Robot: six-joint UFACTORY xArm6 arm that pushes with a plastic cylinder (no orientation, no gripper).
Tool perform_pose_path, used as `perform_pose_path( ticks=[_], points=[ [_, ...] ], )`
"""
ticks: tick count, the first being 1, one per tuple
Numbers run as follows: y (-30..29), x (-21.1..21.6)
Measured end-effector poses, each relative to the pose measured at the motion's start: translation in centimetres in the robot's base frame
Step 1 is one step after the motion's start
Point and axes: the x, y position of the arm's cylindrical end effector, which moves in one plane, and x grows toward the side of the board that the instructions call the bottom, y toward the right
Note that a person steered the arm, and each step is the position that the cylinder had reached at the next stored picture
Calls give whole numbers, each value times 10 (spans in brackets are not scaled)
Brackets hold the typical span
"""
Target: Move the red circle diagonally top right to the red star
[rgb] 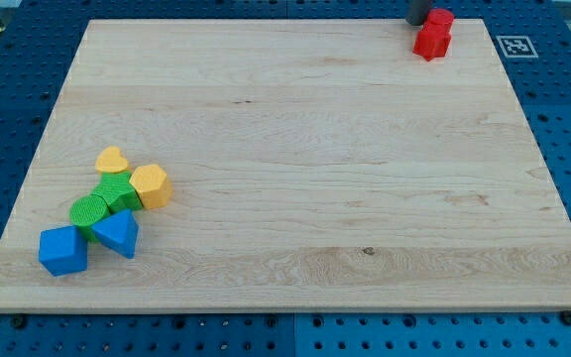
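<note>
Two red blocks sit touching at the view's top right, close to the board's top edge. The lower one (430,42) is larger and looks like the star. The smaller one (441,18) lies just above and to its right and may be the circle, but its shape is hard to make out. The dark rod comes in at the top edge, and my tip (417,23) is just left of the smaller red block, against or very near it.
A cluster lies at the view's lower left: a yellow heart (113,160), a yellow hexagon (151,185), two green blocks (119,193) (89,211), a blue triangle (118,232) and a blue block (62,250). A marker tag (514,45) sits off the board's top right corner.
</note>
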Motion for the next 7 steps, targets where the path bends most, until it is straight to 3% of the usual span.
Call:
perform_pose_path(
  ticks=[3,7],
  points=[
    [-14,-4],
    [53,-3]
  ],
)
